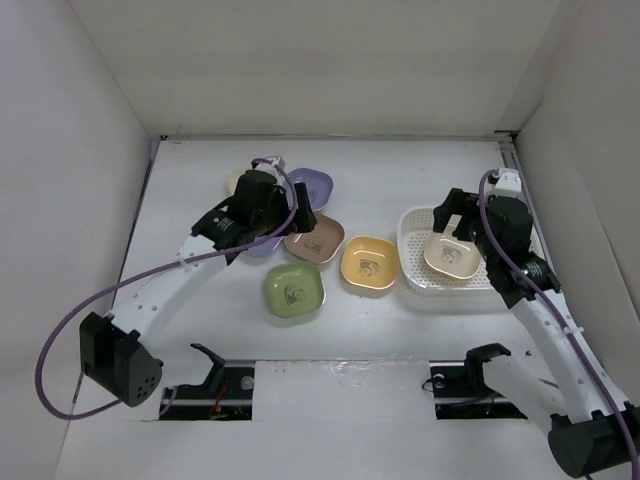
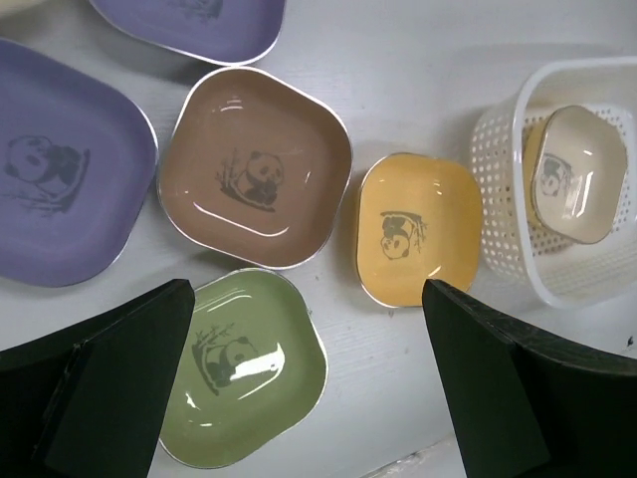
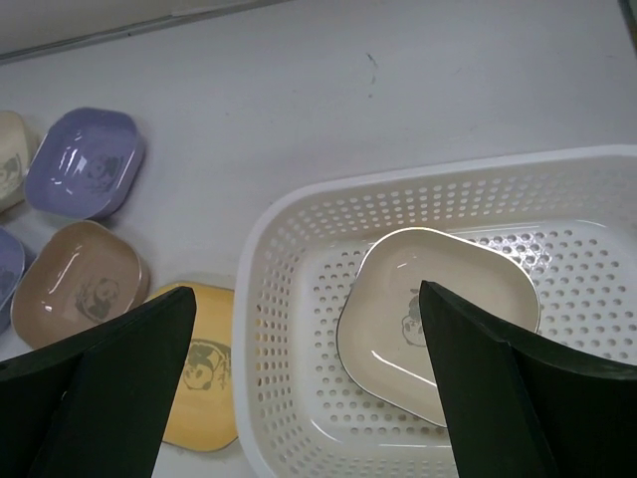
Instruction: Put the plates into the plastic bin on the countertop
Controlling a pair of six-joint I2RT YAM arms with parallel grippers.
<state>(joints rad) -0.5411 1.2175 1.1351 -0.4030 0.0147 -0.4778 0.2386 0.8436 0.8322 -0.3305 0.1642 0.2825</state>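
1. Countertop [image 1: 400,170]: green plate [image 1: 294,289], yellow plate [image 1: 369,263], pink-brown plate [image 1: 314,240] and purple plate [image 1: 310,185] lie around its centre.
2. Plastic bin [image 1: 450,300], near the right edge, holds a cream plate [image 1: 450,257].
3. Right gripper [image 3: 304,378]: spread, empty, over the bin.
4. Left gripper [image 2: 309,378]: spread, empty, over the green plate.

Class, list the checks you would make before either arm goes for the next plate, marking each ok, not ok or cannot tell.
1. Right gripper open, not gripping the cream plate: ok.
2. Cream plate inside the plastic bin: ok.
3. Bare bin floor beside it for another plate: ok.
4. Left gripper open and empty: ok.
5. Green plate apart from the pink-brown plate: cannot tell; edges look close.
6. All plates binned: not ok; yellow plate and others lie on the countertop.
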